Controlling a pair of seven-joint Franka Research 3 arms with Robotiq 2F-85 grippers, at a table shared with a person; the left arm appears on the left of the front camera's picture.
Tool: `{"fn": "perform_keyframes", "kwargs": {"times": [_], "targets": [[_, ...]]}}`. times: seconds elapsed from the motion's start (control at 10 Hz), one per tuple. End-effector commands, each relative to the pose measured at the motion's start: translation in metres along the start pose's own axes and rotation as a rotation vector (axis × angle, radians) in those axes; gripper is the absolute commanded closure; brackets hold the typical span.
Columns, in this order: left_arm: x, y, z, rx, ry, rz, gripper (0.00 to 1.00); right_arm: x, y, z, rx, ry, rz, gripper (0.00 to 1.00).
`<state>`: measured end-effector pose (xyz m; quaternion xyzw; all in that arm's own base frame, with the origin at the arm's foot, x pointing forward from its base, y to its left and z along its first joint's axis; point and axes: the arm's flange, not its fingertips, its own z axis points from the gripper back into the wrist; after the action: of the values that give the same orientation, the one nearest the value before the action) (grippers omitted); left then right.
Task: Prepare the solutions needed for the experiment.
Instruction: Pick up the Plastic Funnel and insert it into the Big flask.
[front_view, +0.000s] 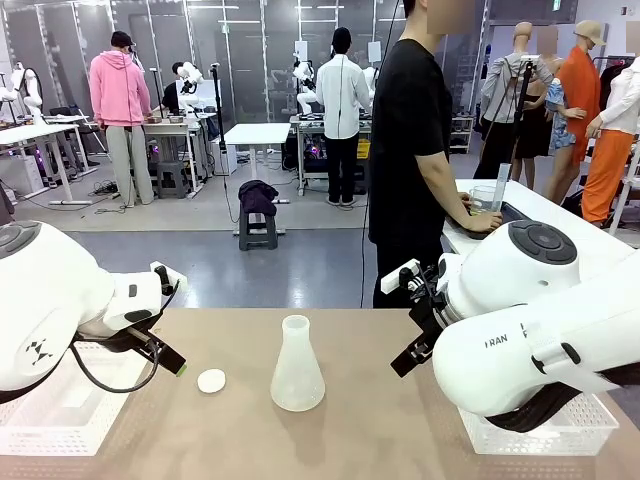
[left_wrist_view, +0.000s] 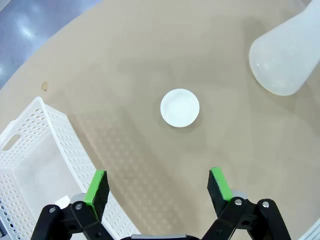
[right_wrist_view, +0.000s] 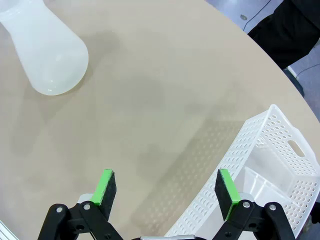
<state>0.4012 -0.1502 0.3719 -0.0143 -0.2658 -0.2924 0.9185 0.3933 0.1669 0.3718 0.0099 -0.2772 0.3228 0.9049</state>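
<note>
Showing one flask (front_view: 297, 372), one stopper (front_view: 211, 381), two baskets (front_view: 50, 425)

Both arms were glossy white and rounded. The left arm (front_view: 45, 300) trailed a looping black cable (front_view: 105, 385), and the right arm (front_view: 540, 345) bore dark lettering (front_view: 497, 340) reading "FRAN". The left pincer (left_wrist_view: 158, 186) and the right pincer (right_wrist_view: 166, 187) were black, with bright green pads (left_wrist_view: 97, 186) and small silver screws (left_wrist_view: 234, 202).

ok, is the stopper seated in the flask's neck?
No, the white stopper lies flat on the table beside the conical flask, whose mouth stands open.
</note>
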Motion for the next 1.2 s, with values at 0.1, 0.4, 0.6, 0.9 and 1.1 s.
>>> {"fn": "perform_keyframes", "kwargs": {"times": [0.1, 0.4, 0.6, 0.9, 1.1], "targets": [[0.000, 0.000, 0.000, 0.000, 0.000, 0.000, 0.00, 0.005, 0.003, 0.005, 0.037, -0.015, -0.051, 0.00], [0.011, 0.002, 0.064, -0.201, -0.208, 0.193, 0.00, 0.012, -0.017, 0.066, 0.230, -0.177, -0.356, 0.00], [0.019, 0.009, 0.096, -0.310, -0.322, 0.353, 0.00, 0.019, -0.035, 0.094, 0.356, -0.216, -0.538, 0.00], [0.011, 0.025, 0.123, -0.596, -0.374, 0.570, 0.00, 0.014, -0.057, 0.113, 0.703, -0.225, -0.780, 0.00], [0.003, 0.030, 0.126, -0.796, -0.337, 0.686, 0.00, 0.010, -0.065, 0.111, 0.937, -0.205, -0.907, 0.00]]}}
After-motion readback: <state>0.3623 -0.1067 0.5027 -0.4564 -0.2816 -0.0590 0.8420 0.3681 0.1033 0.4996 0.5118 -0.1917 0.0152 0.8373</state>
